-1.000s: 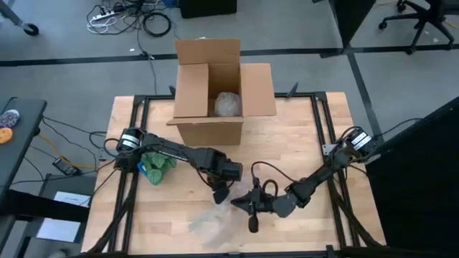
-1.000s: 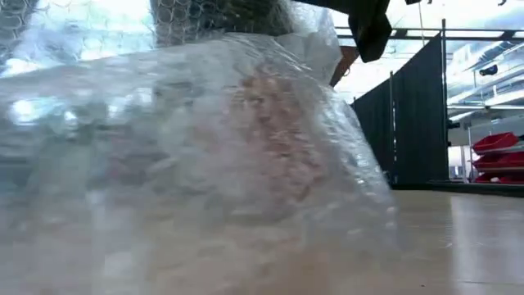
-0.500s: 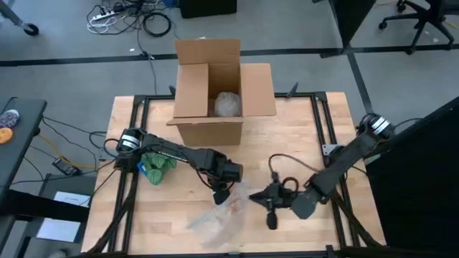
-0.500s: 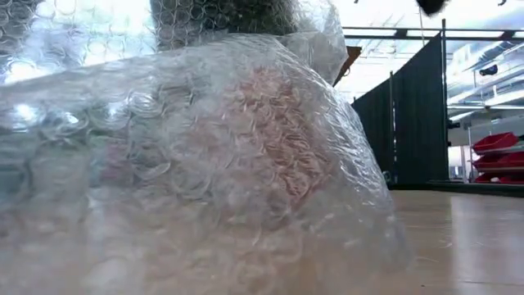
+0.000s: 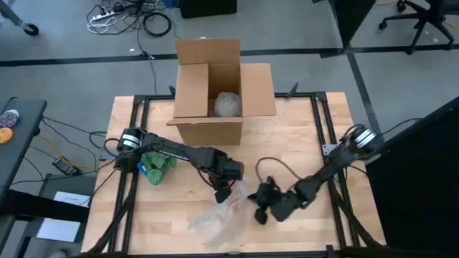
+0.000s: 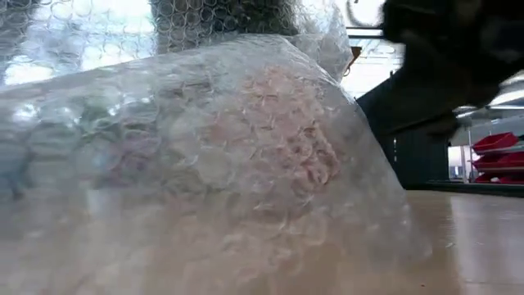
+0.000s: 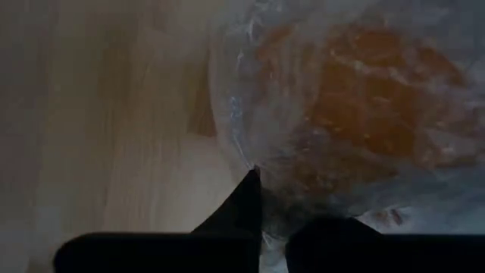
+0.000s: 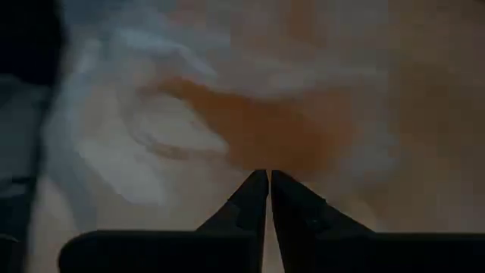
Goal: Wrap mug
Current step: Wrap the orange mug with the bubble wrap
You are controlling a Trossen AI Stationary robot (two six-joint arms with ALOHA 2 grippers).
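Note:
A clear sheet of bubble wrap (image 5: 215, 222) lies near the table's front edge, bunched over an orange mug (image 5: 234, 204). The low view is filled by the wrap (image 6: 205, 164), and the mug shows through it in the left wrist view (image 7: 371, 98). My left gripper (image 5: 222, 193) stands at the bundle's far side, shut on the wrap. My right gripper (image 5: 259, 213) is shut beside the bundle's right side, with the mug (image 8: 280, 129) showing blurred ahead of it. Whether it touches the wrap I cannot tell. My left gripper pinches the bubble wrap where it bunches at the mug's far side (image 7: 267, 216), between its two fingers, coming from above and pointing down. One layer or several, I cannot tell. The wrap stays draped over the mug, which rests on the table.
An open cardboard box (image 5: 215, 93) stands at the table's far edge with a wrapped bundle (image 5: 228, 104) inside. A green object (image 5: 158, 166) lies by the left arm's base. Bare wood lies to the right of the bundle.
My right gripper drew away toward the table's right edge, then came back toward the wrapped mug and lower, and now shows dark at the low view's upper right. The bubble wrap's right side has shifted slightly. My left gripper has kept still.

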